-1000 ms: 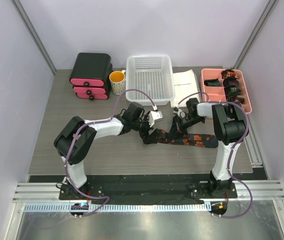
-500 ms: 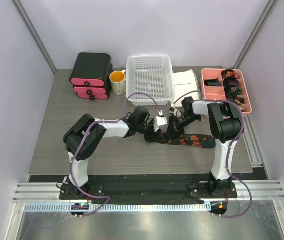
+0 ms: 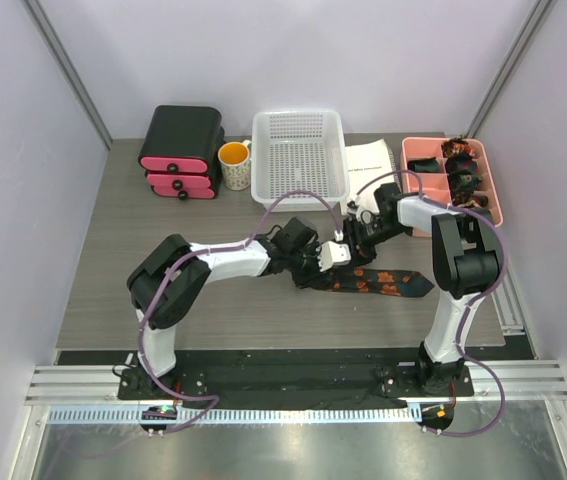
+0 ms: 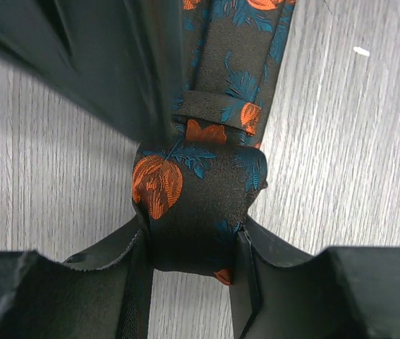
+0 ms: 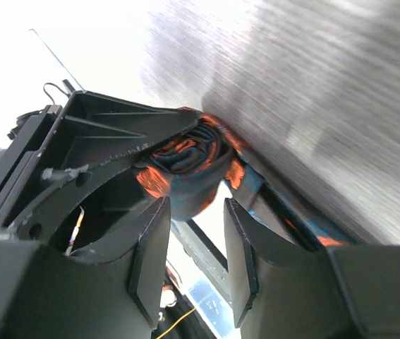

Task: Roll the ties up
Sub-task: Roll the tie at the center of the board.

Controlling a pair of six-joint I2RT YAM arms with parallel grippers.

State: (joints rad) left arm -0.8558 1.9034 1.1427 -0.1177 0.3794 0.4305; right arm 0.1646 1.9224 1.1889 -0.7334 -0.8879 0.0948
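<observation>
A dark tie (image 3: 383,283) with orange-red blotches lies on the table, its pointed end to the right and its left end wound into a coil. In the left wrist view the coil (image 4: 192,205) sits squeezed between both pads, so my left gripper (image 4: 192,265) is shut on it; from above the left gripper (image 3: 321,268) is at the tie's left end. My right gripper (image 5: 196,212) is open, its fingers just short of the coil (image 5: 185,166), which shows end-on. From above, the right gripper (image 3: 356,243) hovers just behind the coil.
A pink tray (image 3: 409,172) at the right rear holds several rolled ties (image 3: 463,175). A white basket (image 3: 300,160), a yellow mug (image 3: 234,165), a black-and-pink drawer box (image 3: 181,150) and a printed sheet (image 3: 370,170) line the back of the table.
The left gripper moved right along the tie and closed on the coil. The right gripper let go of the tie, opened and drew back slightly.
</observation>
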